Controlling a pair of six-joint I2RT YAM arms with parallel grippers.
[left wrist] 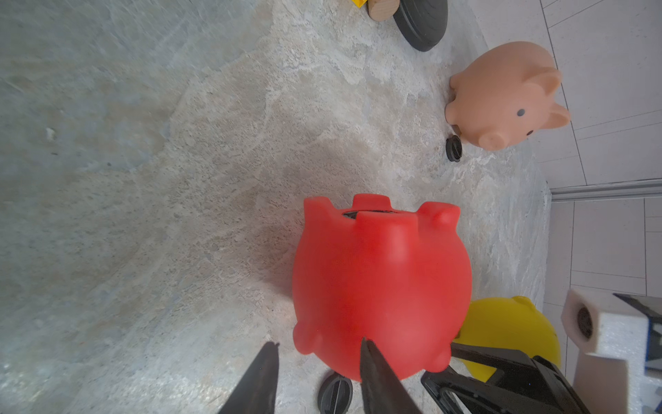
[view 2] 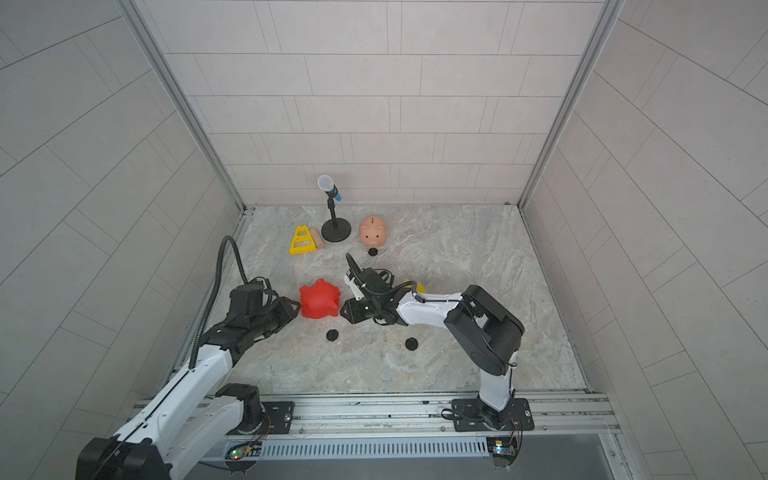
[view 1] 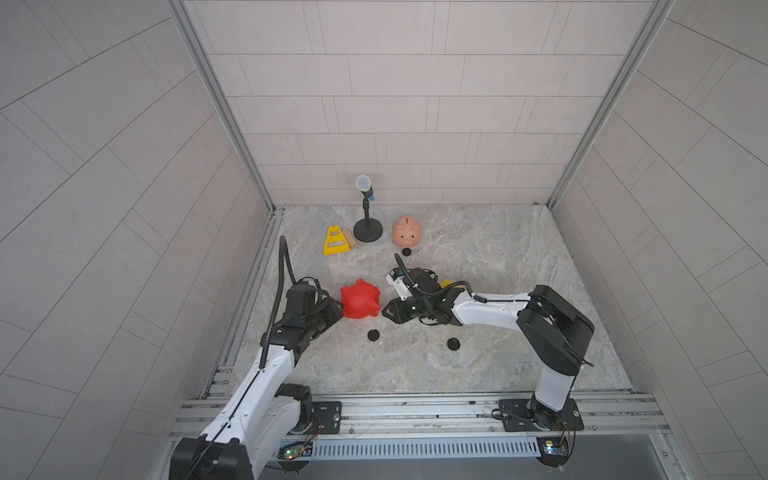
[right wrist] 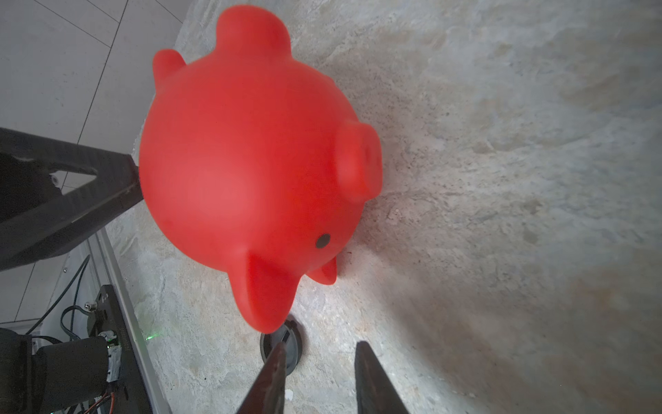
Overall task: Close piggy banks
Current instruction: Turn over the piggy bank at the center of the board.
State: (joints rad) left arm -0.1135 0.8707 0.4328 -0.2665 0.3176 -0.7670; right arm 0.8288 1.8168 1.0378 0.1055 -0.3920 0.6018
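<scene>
Soft, even light is filling both top views; grey tiled walls (view 1: 83, 166) are bowing at frame edges. Glossy red plastic pig (right wrist: 250, 161) is appearing blurred close-up.

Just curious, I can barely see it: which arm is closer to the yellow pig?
Right. The right arm hangs over the yellow pig, hiding most of it; the left arm is on the red pig's other side, farther off.

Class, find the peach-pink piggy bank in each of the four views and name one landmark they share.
In a top view: the peach-pink piggy bank stands at the back, right of the microphone stand.
In a top view: it stands likewise, right of that stand.
Left wrist: it stands beyond the red piggy bank.
Right wrist: not in it.
Shared landmark, three views: the black plug at its snout.
</scene>
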